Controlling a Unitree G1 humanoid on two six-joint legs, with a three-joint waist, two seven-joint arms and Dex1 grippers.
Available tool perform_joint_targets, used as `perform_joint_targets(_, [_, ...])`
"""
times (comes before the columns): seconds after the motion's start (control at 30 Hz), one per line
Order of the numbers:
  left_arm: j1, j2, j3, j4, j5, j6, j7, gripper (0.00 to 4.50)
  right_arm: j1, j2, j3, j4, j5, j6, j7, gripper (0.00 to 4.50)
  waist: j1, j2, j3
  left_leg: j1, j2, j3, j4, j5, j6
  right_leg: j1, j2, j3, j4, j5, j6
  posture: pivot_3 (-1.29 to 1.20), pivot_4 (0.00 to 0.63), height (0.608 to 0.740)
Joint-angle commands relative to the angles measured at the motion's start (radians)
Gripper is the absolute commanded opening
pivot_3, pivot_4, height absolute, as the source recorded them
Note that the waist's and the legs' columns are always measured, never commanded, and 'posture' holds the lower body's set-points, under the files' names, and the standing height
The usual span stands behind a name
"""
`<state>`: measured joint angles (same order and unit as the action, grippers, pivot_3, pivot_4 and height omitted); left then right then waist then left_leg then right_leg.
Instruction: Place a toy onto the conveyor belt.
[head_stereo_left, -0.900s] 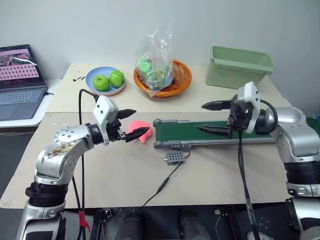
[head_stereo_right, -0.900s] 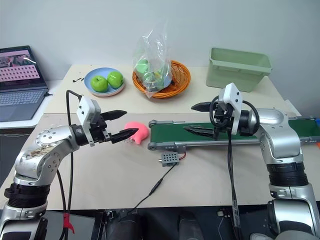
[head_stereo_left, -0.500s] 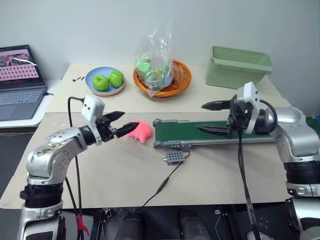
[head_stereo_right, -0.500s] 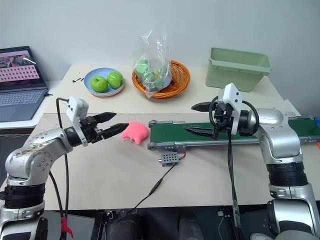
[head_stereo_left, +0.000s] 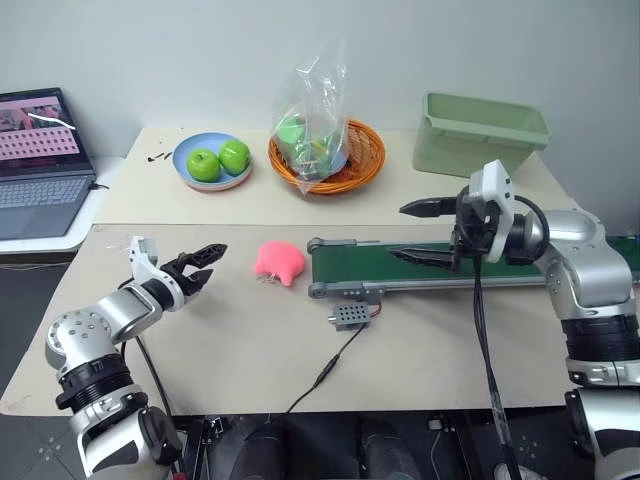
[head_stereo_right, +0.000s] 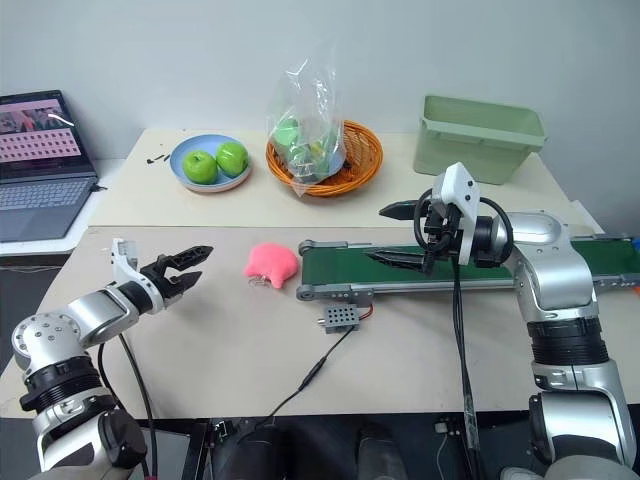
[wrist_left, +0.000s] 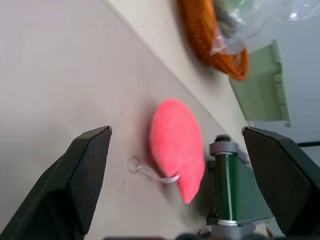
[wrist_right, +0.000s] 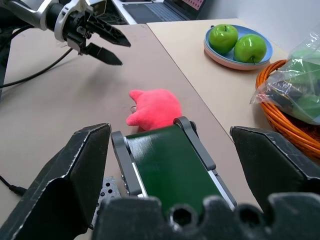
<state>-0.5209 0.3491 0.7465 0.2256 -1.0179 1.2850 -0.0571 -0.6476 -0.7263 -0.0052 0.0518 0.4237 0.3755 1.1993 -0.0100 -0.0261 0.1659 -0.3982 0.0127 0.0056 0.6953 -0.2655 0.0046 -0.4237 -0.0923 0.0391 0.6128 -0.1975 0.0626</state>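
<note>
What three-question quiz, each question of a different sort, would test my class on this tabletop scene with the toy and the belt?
1. True or false: the pink toy lies on the conveyor belt.
2. Which holds two green apples? A. blue plate B. orange basket C. pale green bin
3. Fill in: the left tool is ____, holding nothing.

Key: 1. False, it lies on the table beside the belt's end. 2. A. 3. open.
</note>
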Motion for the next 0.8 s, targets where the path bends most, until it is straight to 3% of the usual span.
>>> perform_joint_targets(0.03, [-0.054,-0.017,0.004,0.023,-0.032,-0.005,0.026,4.47,-0.01,-0.01,-0.021,-0.023,0.005,-0.02,0.003,4.5,0.002,0.0,0.0,0.0,0.0,0.001,0.0,0.0,0.0,0.0,0.0,0.0,0.0,0.0,0.0,0.0,0.15,0.74])
perform_joint_targets(0.77, [-0.191,-0.03,-0.259,0.325,0.19,-0.205,-0.199,4.47,0.037,-0.069,-0.063,-0.097,0.019,0.015,-0.033,4.5,-0.003,0.0,0.0,0.0,0.0,0.002,-0.001,0.0,-0.001,0.0,0.0,0.0,0.0,0.0,0.0,0.0,0.15,0.74])
perform_joint_targets(0.8, [-0.196,-0.032,-0.262,0.338,0.197,-0.216,-0.205,4.22,0.035,-0.07,-0.062,-0.097,0.017,0.015,-0.034,4.5,-0.003,0.0,0.0,0.0,-0.001,0.002,-0.001,0.0,-0.001,0.0,0.0,0.0,0.0,0.0,0.0,0.0,0.15,0.74])
